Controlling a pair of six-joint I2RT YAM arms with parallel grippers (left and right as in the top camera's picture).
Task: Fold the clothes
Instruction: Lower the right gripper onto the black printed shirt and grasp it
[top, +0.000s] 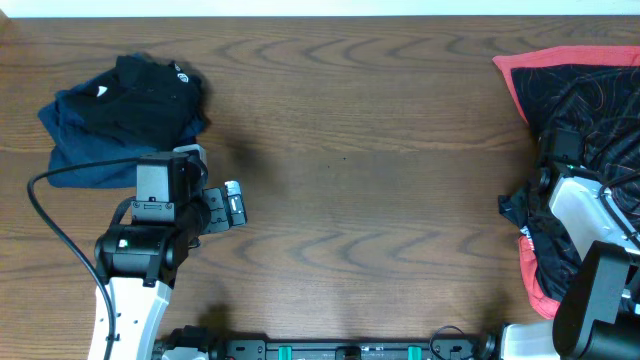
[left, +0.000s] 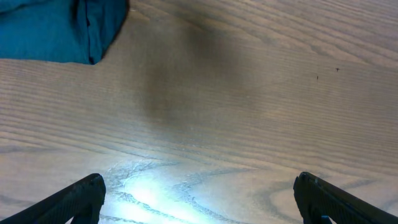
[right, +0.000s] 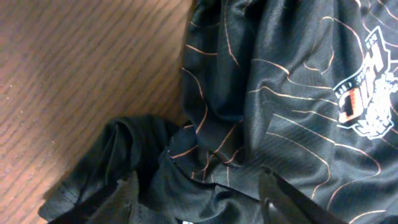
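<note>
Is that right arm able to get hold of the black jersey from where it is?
Probably yes. The right tool hangs directly over the black jersey, standing open above its folds, and nothing looks to be in the way.

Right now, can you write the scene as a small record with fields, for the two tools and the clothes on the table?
left tool: open, above bare table, holding nothing
right tool: jaws apart, low over the black jersey; no grip visible
black jersey: crumpled at the table's right edge; thin orange lines, logo showing
coral-red garment: shows along the jersey's edges
left pile: black garment on a blue one, back left of the table
</note>
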